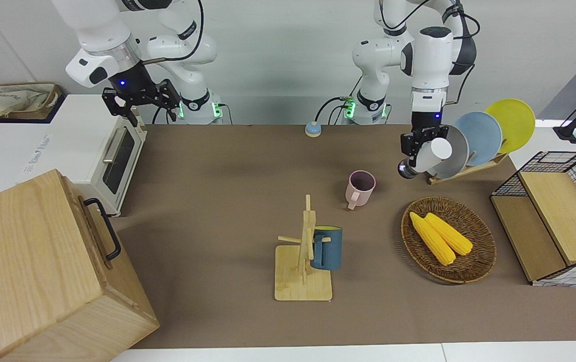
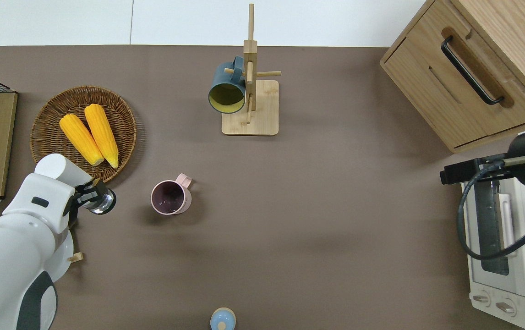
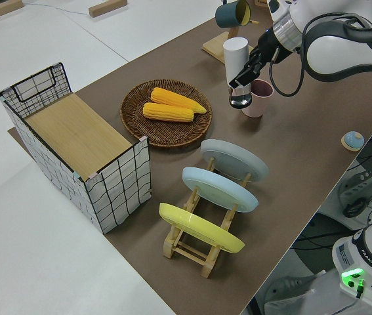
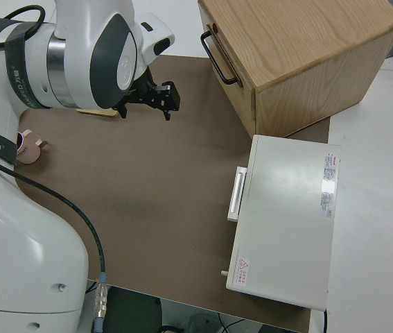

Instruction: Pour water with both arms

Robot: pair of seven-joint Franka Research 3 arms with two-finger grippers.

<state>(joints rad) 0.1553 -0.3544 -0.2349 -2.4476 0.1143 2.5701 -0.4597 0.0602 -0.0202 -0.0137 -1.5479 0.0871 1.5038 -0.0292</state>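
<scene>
- The left gripper (image 1: 415, 151) hangs in the air, its black fingers (image 2: 89, 193) closed on a tilted white-capped clear bottle (image 3: 237, 71) — over bare brown tabletop (image 1: 227, 201), beside the pink handled mug (image 2: 171, 197).
- The right gripper (image 1: 139, 103) is parked — fingers spread wide, holding nothing.

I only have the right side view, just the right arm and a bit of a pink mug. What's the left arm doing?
Observer: The left gripper holds a white bottle, tilted.
Operator: Is it over the mug?
Observer: No. Overhead, the bottle's lower end is beside the pink mug, toward the left arm's end of the table.
Operator: Anything else close by?
Observer: A wicker basket with two corn cobs, farther from the robots than the mug.
</scene>
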